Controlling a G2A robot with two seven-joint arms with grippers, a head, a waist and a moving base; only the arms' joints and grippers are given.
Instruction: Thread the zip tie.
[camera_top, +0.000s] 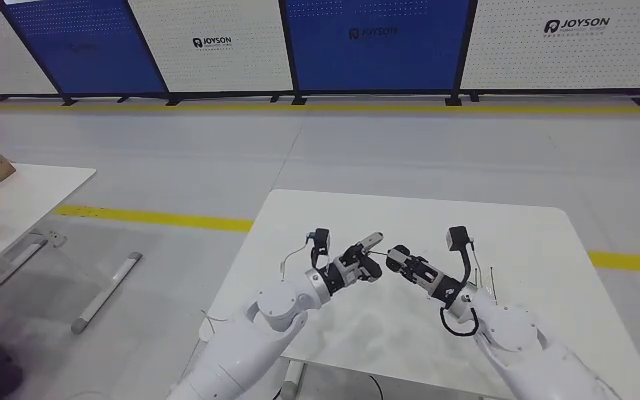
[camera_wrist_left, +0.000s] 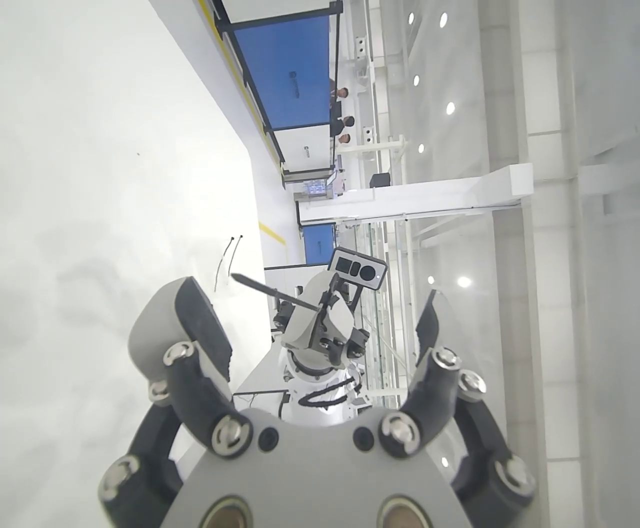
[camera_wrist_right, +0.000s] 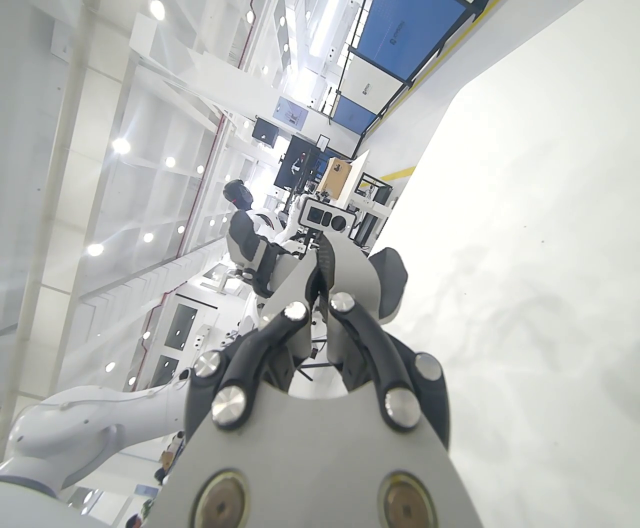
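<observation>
A thin dark zip tie (camera_wrist_left: 270, 292) is held above the white table (camera_top: 420, 215), and my right gripper (camera_top: 398, 254) is shut on it. Seen from the left wrist, the tie's free end pokes out of that gripper's closed fingers (camera_wrist_left: 320, 312) toward the table side. My left gripper (camera_wrist_left: 310, 292) is open and faces the right one at close range, with the tie's tip level with the gap between its jaws and nothing touching its pads. In the top view the left gripper (camera_top: 368, 247) sits just left of the right one. In the right wrist view my right gripper (camera_wrist_right: 322, 265) has its fingers pressed together and hides the tie.
Two spare zip ties (camera_wrist_left: 227, 255) lie flat on the table to the right of the right arm, also visible as thin lines (camera_top: 491, 279) from above. The table's far edge (camera_top: 420, 197) is well beyond both grippers.
</observation>
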